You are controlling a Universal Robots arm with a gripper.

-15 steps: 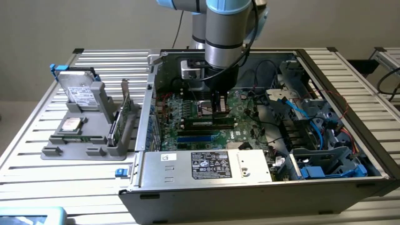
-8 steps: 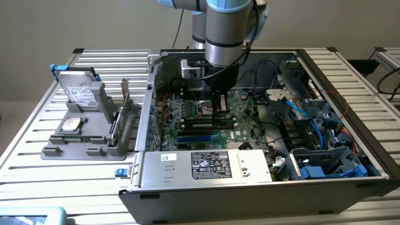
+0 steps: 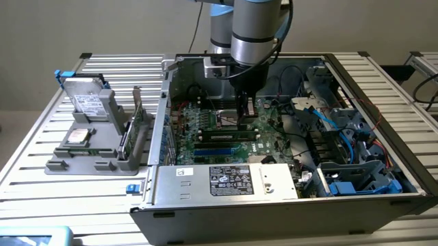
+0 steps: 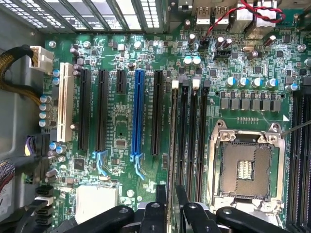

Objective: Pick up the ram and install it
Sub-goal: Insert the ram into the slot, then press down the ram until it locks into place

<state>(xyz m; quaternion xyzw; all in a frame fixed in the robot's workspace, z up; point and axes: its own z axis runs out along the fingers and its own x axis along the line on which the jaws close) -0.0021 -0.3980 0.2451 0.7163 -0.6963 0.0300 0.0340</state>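
Note:
The ram (image 3: 229,137), a narrow green stick with a pale label, stands on edge in a black memory slot of the motherboard (image 3: 205,123) inside the open computer case. In the wrist view the ram (image 4: 173,136) shows edge-on in the slot beside three bare black slots (image 4: 193,136). My gripper (image 3: 247,119) hangs just above one end of the stick. Its black fingers (image 4: 160,199) stand on either side of the stick's thin edge with a small gap, so the gripper (image 4: 170,190) is open and holds nothing.
The bare CPU socket (image 4: 245,167) lies beside the memory slots. Blue and black cables (image 3: 329,123) crowd the case at the exterior view's right, and the power supply (image 3: 226,179) sits at the front. A grey holder (image 3: 82,164) outside holds a silver drive (image 3: 89,100) and a bracketed green card (image 3: 137,128).

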